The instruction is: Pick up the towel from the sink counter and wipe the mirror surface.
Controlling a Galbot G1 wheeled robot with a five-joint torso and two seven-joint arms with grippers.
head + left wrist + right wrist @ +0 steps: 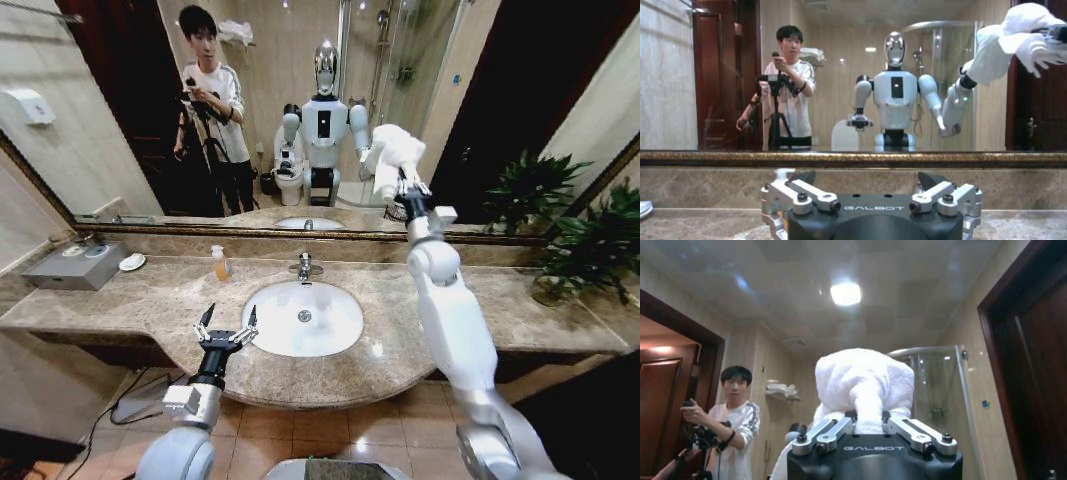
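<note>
The white towel [397,148] is bunched in my right gripper [408,190], which is shut on it and raised in front of the mirror [300,60], right of the faucet. The towel sits at or very near the glass, beside its own reflection. From the right wrist, the towel [863,380] bulges out above the shut gripper [867,424]. My left gripper [228,322] hangs open and holds nothing, low over the sink counter [150,300], at the left rim of the white basin [303,317]. In the left wrist view the open gripper [867,178] faces the mirror [840,75], with the towel [1027,25] high up.
A chrome faucet [305,266] stands behind the basin. An orange soap bottle [218,263], a white dish [131,262] and a grey box [78,265] sit on the counter's left. Potted plants [590,240] crowd the right end. A soap dispenser [30,105] hangs on the left wall.
</note>
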